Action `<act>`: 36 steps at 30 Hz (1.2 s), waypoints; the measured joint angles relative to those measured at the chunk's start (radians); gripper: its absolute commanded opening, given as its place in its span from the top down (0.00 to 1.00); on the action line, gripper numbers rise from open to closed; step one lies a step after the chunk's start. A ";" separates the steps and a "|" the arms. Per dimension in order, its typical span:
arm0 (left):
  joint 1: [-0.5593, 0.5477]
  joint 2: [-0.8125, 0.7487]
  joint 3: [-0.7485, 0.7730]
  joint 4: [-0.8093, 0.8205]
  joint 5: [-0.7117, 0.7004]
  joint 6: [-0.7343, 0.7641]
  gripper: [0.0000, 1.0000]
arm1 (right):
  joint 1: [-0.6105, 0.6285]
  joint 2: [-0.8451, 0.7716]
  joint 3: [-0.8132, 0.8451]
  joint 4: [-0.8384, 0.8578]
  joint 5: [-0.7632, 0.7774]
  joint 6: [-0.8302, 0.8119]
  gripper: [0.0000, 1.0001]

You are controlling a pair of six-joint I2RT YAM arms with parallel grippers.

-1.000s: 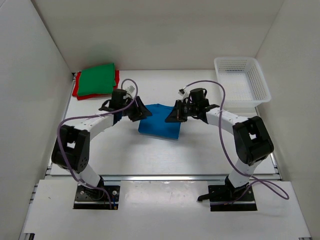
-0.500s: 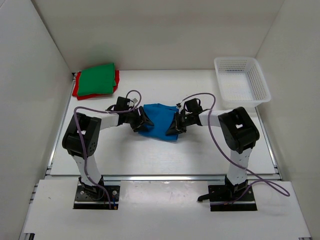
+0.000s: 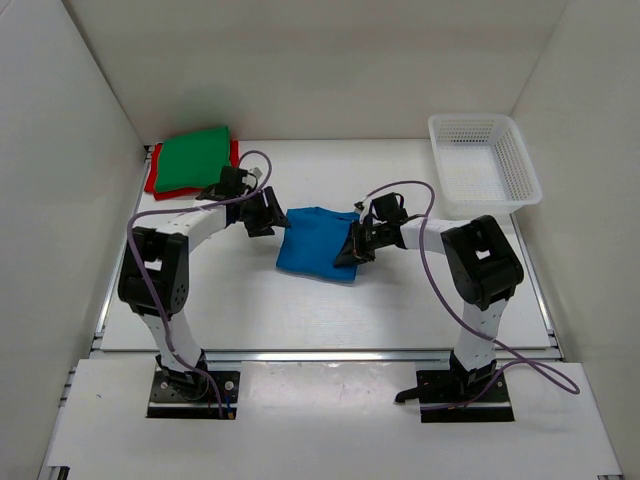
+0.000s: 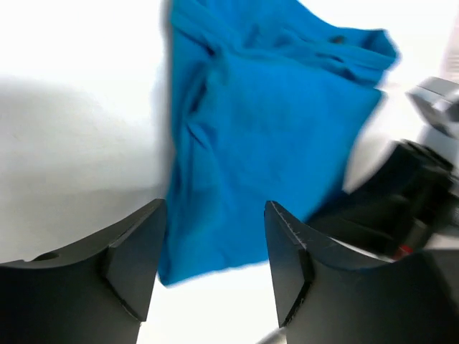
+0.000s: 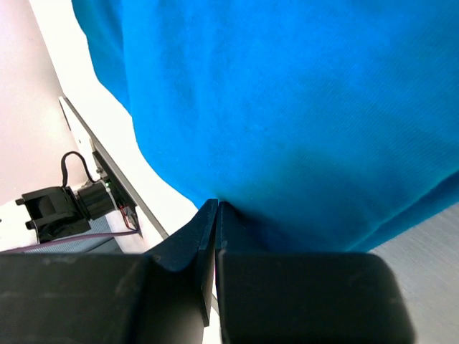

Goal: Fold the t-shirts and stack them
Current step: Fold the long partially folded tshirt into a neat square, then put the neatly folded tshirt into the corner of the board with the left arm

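**Step in hand: finishing the fold, before stacking**

- The left end effector (image 3: 260, 214) is released, with nothing between its fingers. The blue shirt (image 3: 315, 245) lies on the bench (image 3: 400, 300) just ahead of it, folded to a rough rectangle.
- The right end effector (image 3: 352, 247) is clenched at the shirt's opposite edge. It may be pinching a hem, but this cannot be confirmed.
- Procedure: smooth the bunched edge first. Grip both short edges low, lift level, and set the shirt square on the green shirt (image 3: 195, 157), which lies on the red shirt (image 3: 153, 182) behind and outboard of the left end effector.

**View differences**

- Left wrist: shows creases and a rumpled far hem that the top view hides.
- Top: the only view that shows the stack.
- Right wrist: shows the closed fingertips meeting the cloth.
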 measured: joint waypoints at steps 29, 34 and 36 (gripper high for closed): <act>-0.293 0.348 0.427 -0.374 -0.492 0.271 1.00 | -0.036 -0.222 -0.002 0.010 0.024 0.031 1.00; -0.239 0.396 0.529 -0.466 -0.459 0.304 1.00 | -0.080 -0.320 -0.001 0.010 0.024 0.031 1.00; -0.195 0.443 0.629 -0.530 -0.469 0.325 1.00 | -0.100 -0.352 -0.001 0.010 0.022 0.031 1.00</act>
